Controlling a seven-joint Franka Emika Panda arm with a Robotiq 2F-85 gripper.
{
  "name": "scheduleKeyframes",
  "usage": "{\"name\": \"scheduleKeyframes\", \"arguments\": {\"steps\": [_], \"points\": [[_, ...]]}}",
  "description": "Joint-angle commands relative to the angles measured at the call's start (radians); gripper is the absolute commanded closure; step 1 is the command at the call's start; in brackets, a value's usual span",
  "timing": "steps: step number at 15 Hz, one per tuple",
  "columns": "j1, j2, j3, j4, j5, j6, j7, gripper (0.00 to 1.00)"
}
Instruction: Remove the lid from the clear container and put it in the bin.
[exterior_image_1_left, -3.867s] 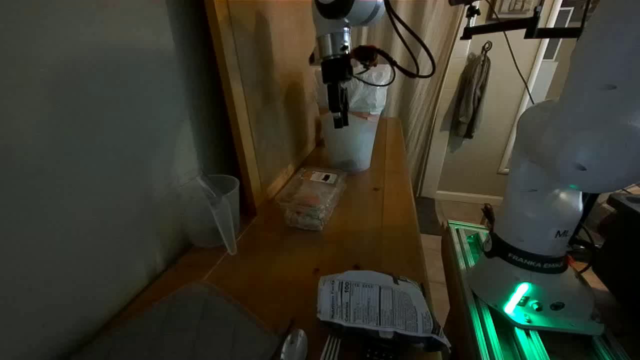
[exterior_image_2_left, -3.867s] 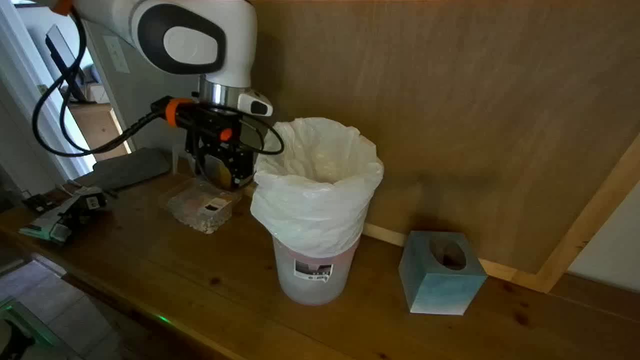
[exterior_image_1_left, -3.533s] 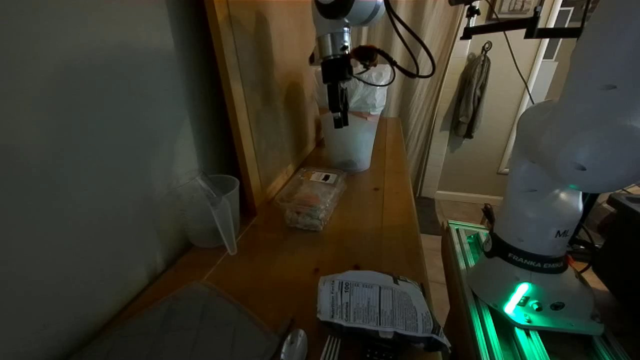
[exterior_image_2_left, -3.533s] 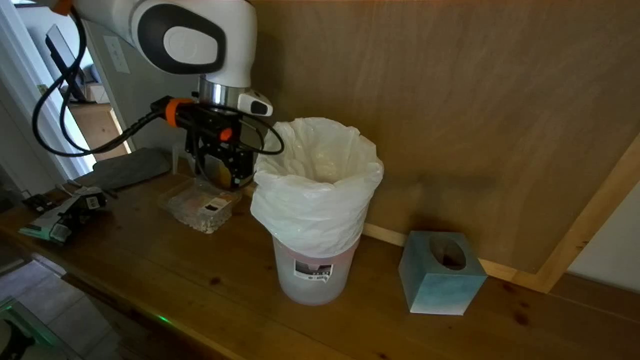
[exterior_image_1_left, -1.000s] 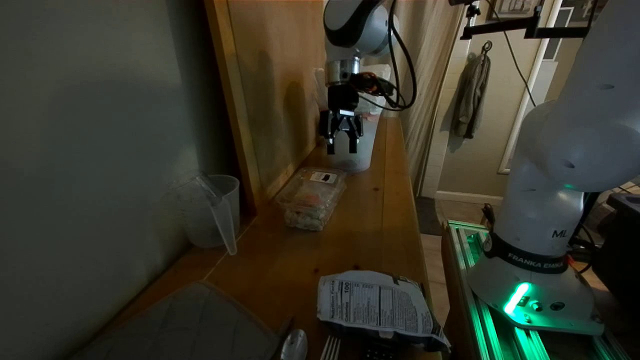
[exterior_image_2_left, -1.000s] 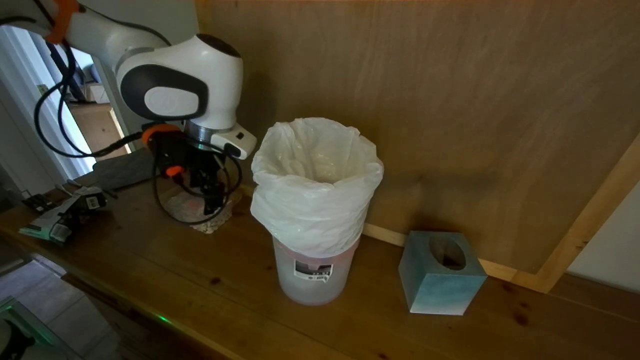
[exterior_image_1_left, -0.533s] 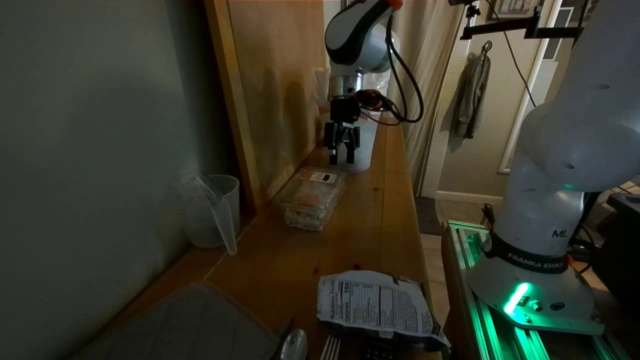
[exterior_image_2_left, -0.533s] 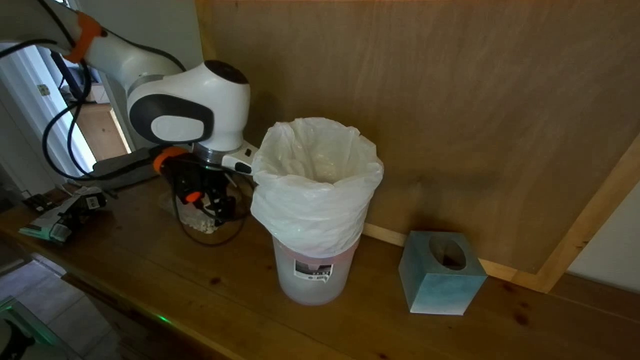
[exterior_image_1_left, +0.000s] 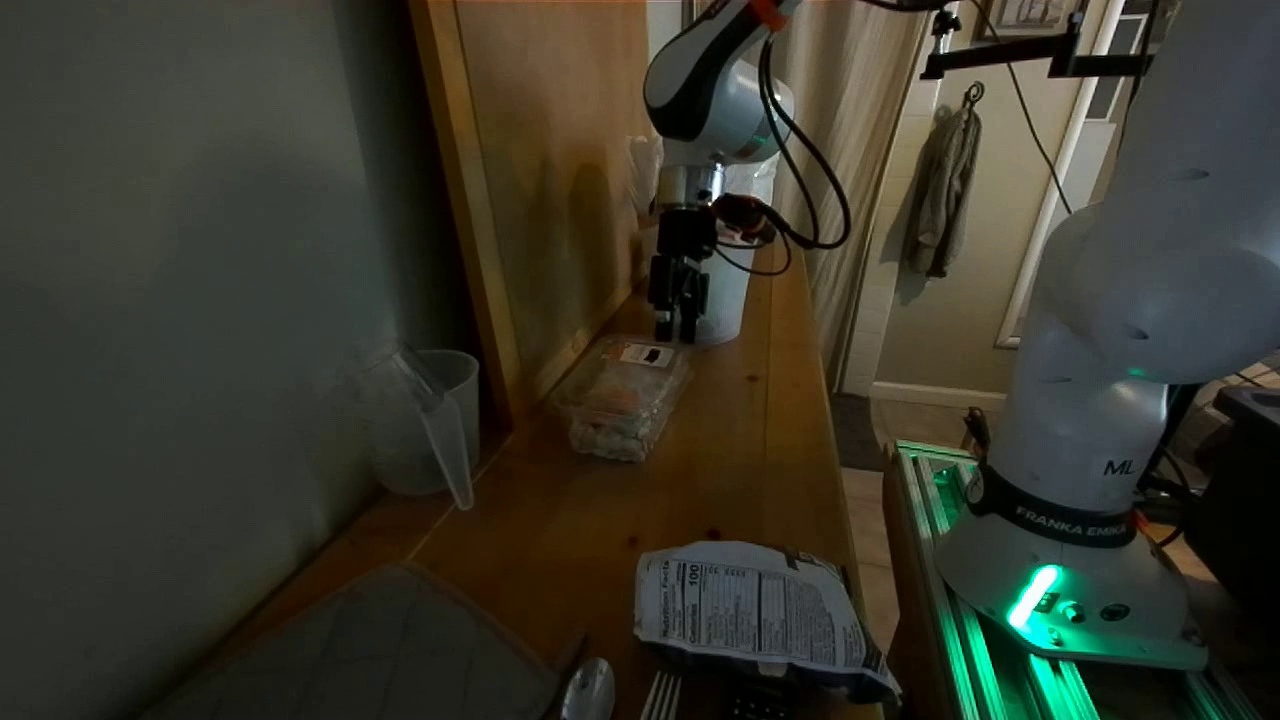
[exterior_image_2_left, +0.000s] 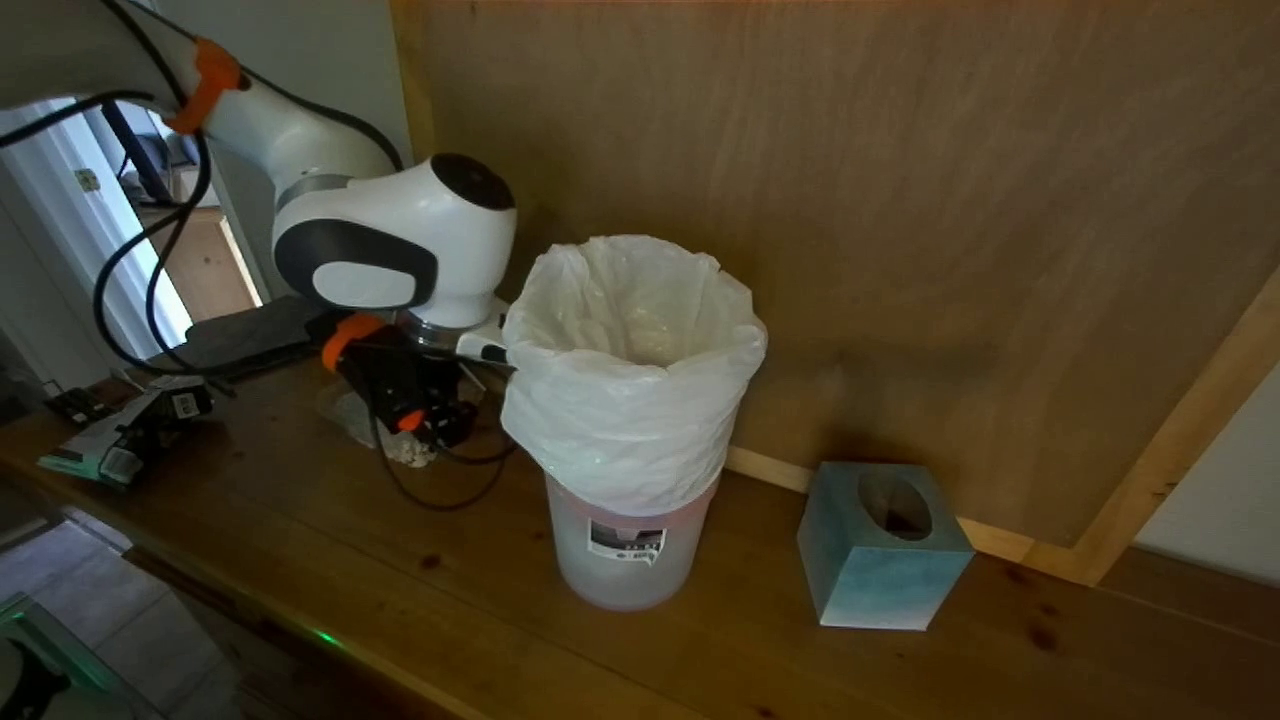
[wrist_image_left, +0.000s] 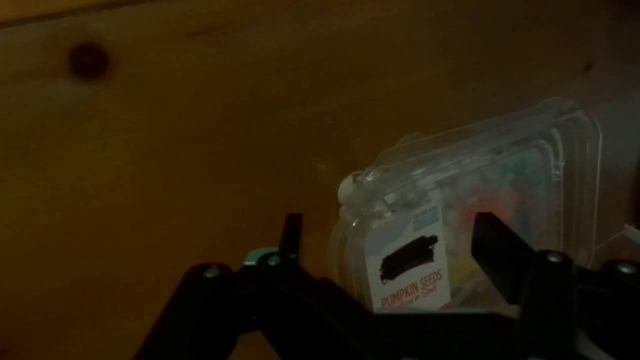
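Reading "PUMPKIN SEEDS" — wrist view only — clear container's (wrist_image_left: 462, 197) label (wrist_image_left: 407, 257).

Stands on a pale base (exterior_image_1_left: 1090, 580) bearing a lit green strip (exterior_image_1_left: 1032, 597). Holds the arm (exterior_image_2_left: 310, 140) stretched out in both exterior views, bent downward at the wrist (exterior_image_1_left: 688, 186). Points the gripper (exterior_image_1_left: 676, 332) down, with fingers (wrist_image_left: 291, 237) set well apart in the wrist view.
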Motion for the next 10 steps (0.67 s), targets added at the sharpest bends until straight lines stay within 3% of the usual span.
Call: {"name": "scheduleKeyframes", "arguments": {"steps": [1,2,4,10], "points": [[-0.009,0.054,-0.001,0.025,0.051,-0.003,-0.088,0.00],[-0.011,0.063,0.001,0.027,0.054,0.000,-0.101,0.00],[-0.015,0.079,0.003,0.031,0.062,0.003,-0.117,0.25],[-0.031,0.096,0.005,0.046,0.082,-0.002,-0.143,0.66]]}}
